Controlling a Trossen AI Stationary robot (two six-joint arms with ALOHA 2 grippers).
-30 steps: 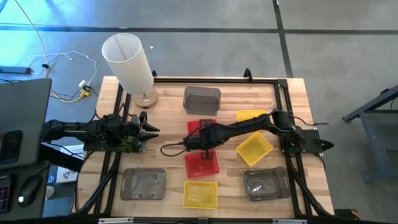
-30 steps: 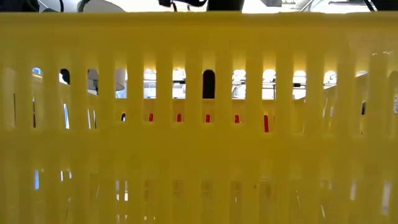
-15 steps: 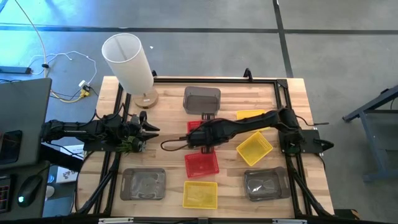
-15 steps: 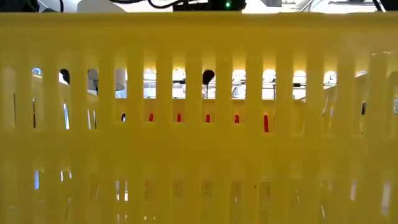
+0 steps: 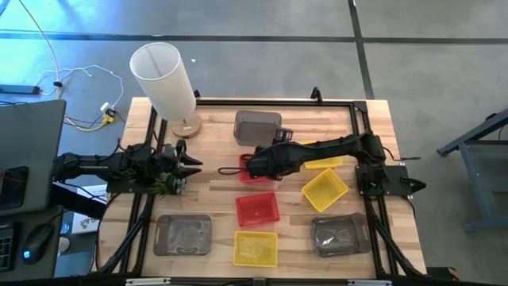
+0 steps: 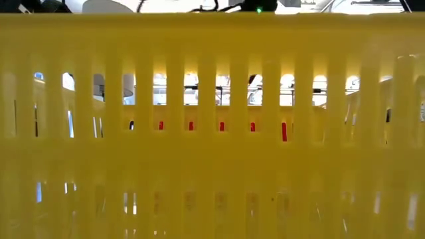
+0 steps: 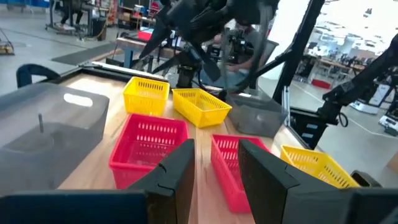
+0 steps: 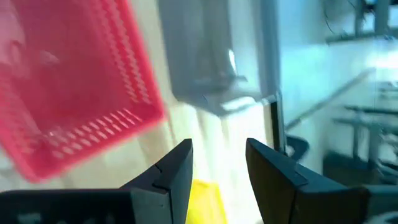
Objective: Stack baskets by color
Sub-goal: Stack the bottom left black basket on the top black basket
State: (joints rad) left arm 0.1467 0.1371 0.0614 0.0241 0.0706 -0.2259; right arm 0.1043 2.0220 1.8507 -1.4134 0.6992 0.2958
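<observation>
**Right arm over the red baskets, nothing held in either gripper**

We judge the main risk to be a poor pick. The right gripper (image 5: pixel 248 165) hangs above the red basket (image 5: pixel 255 167) at mid-table, close beside the far grey basket (image 5: pixel 258 127) and a yellow basket (image 5: pixel 321 148) partly hidden under the arm. If the fingers come down off the rim, they could push the basket across the wood or catch its slotted wall. The forearm, lying low across the table, could also nudge that yellow basket when it swings.

A second red basket (image 5: pixel 257 209) sits nearer, well apart from the first. We cannot tell from above whether the mid-table red one is single or already a stack of two.

The right arm reaches from its base at the right edge leftward, stretched nearly flat. Its fingers (image 8: pixel 168 180) stand parted with nothing between them. The left gripper (image 5: pixel 184 165) waits near the left edge, pointing toward the centre, its fingers (image 7: pixel 177 171) likewise apart and empty.

Other baskets remain scattered: a tilted yellow one (image 5: pixel 325 190) at right, one yellow (image 5: pixel 255 248) at the near edge, and grey ones at near left (image 5: pixel 182 235) and near right (image 5: pixel 340 235). The sort looks early. A white cylinder (image 5: pixel 163 78) stands at the far left corner.
</observation>
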